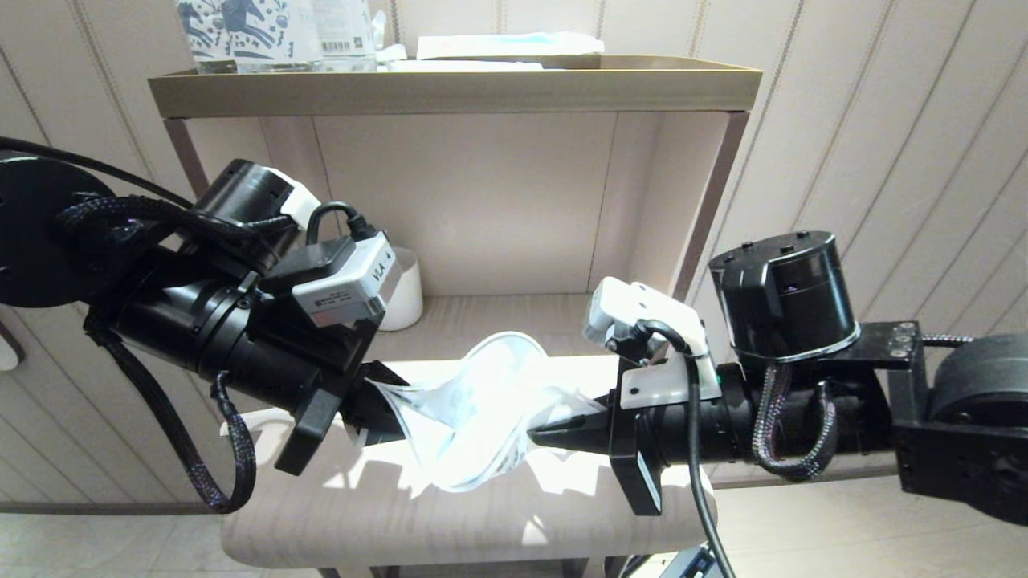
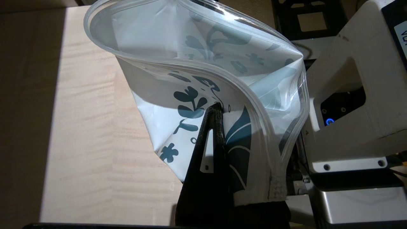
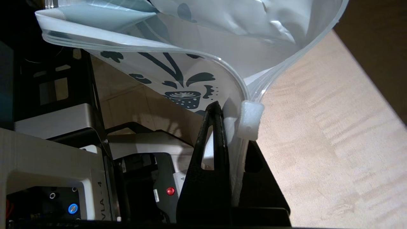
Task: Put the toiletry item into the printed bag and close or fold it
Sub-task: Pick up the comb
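Head view has both arms meeting over the pale wood tabletop (image 1: 418,514), with the printed bag (image 1: 474,417) strung up between them, off the surface and twisted into a sort of S-curve. The left tool (image 1: 377,413) is clenched on one end of the bag and the right tool (image 1: 554,433) is clenched on the other end, the two pointing toward each other.

Left wrist view shows it up close: the black fingers (image 2: 211,140) are pinched tight on the bag's printed wall, right by the teal leaf and flower doodles, and the zip-style rim curls around above them with the mouth gaping open. Right wrist view is the same story from the other end, with the fingers (image 3: 213,136) pressed together on the bag just beside the little white slider tab (image 3: 251,121) on the zip track, next to the printed cup doodle.

Can't make out the toiletry item in any view, so no idea if it's inside.

Behind the arms there's a white mug (image 1: 401,293) on the lower shelf level, and up on the top tray (image 1: 450,88) a couple of horse-printed packs (image 1: 241,32) standing upright.
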Motion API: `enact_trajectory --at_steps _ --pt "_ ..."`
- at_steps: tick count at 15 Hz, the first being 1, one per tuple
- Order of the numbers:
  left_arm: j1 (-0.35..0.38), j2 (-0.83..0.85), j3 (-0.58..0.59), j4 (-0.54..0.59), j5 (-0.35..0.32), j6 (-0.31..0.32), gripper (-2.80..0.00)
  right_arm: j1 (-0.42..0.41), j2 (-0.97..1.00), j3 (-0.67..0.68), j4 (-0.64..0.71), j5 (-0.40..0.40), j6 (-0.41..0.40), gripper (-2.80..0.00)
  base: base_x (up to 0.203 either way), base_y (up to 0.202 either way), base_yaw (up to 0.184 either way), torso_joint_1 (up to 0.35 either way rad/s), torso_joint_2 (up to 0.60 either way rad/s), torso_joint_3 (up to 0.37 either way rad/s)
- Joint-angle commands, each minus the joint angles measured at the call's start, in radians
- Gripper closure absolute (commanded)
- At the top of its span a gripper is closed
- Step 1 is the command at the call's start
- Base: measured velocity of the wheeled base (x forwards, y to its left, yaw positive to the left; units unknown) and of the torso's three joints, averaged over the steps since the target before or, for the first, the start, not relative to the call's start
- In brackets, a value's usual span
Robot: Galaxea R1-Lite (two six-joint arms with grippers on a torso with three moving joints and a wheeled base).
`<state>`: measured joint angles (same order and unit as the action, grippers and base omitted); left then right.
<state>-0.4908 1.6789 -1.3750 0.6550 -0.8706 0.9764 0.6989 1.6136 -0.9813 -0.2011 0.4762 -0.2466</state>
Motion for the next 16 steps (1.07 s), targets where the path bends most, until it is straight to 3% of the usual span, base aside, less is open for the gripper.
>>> enact_trajectory --at_steps 1,10,11,16 --pt "0.004 -0.006 0.006 0.005 -0.004 0.007 0.0 -0.004 -0.024 0.015 -0.002 0.002 -0.002 0.0 0.0 0.0 0.0 0.0 0.0 0.0" --pt "0.011 -0.013 0.017 0.003 -0.002 0.012 0.0 -0.006 -0.055 0.044 -0.003 -0.007 -0.002 0.0 0.0 0.0 0.0 0.0 0.0 0.0" --pt "0.011 -0.01 0.019 0.002 -0.001 0.013 -2.8 -0.006 -0.054 0.042 -0.003 -0.007 -0.002 0.0 0.0 0.0 0.0 0.0 0.0 0.0" --pt "0.012 -0.003 0.026 0.0 -0.005 0.016 -2.8 -0.012 -0.055 0.041 -0.004 -0.007 -0.002 0.0 0.0 0.0 0.0 0.0 0.0 0.0"
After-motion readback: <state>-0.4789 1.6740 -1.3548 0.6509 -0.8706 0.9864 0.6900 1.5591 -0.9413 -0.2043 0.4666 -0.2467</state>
